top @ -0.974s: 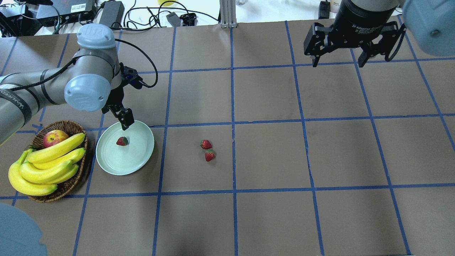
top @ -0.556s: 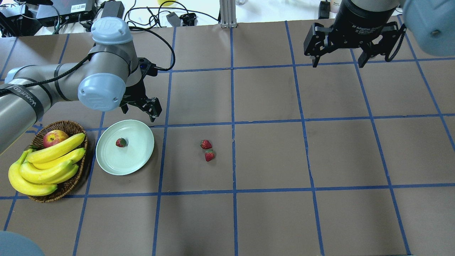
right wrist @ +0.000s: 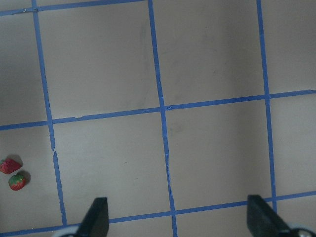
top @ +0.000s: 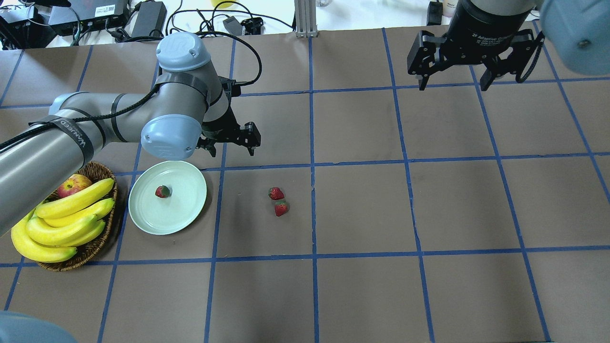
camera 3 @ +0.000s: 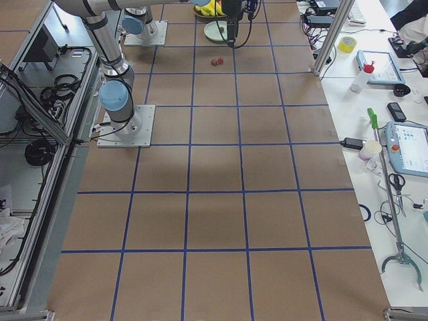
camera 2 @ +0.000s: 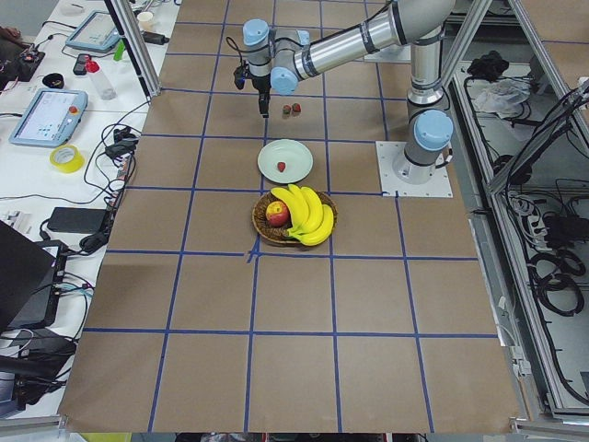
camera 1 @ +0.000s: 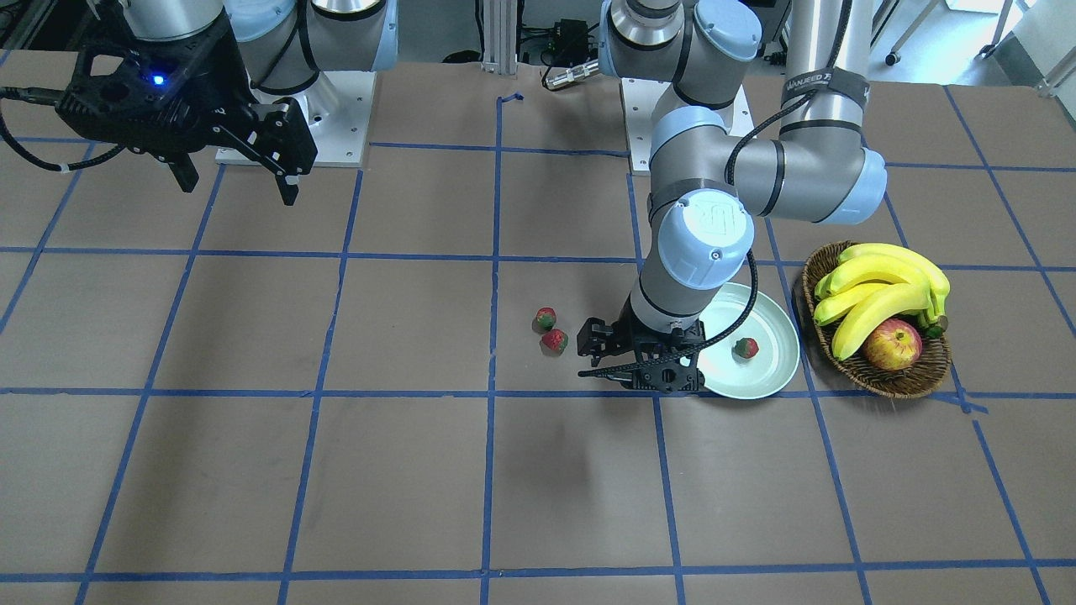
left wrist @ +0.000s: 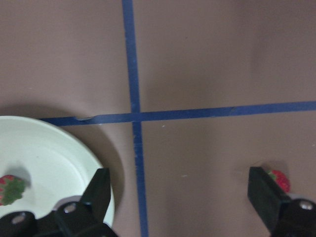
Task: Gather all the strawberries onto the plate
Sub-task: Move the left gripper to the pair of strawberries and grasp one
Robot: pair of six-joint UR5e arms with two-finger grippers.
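The brown worktop (top: 362,214), ruled into squares with blue tape, carried the basket, the plate and the strawberries. The left arm (top: 95,128) had swung away from the plate since the frame one second earlier. It now reached further toward the middle of the worktop. The left gripper (top: 231,148), which a second earlier hung over the plate's far rim, stood clear of the plate, above bare worktop on the far side of the tape line that runs behind the plate. Its fingers (left wrist: 101,180) were spread wide and held nothing. In the left wrist view one finger lay just beside the plate's edge and the other close to a loose strawberry. The right gripper (top: 454,85) hung at the far right of the worktop exactly as before, its fingers likewise spread and empty.

The wicker basket (top: 102,243) sat at the worktop's left end, holding bananas (top: 71,214) and an apple (top: 72,183). The pale plate (top: 176,214) lay just beside the basket, unmoved. The plated strawberry (top: 162,191) rested left of the plate's centre, in the same position as in both earlier frames. The far loose strawberry (top: 276,193) and the near loose strawberry (top: 281,208) lay almost touching on the worktop, well apart from the plate and not yet collected.
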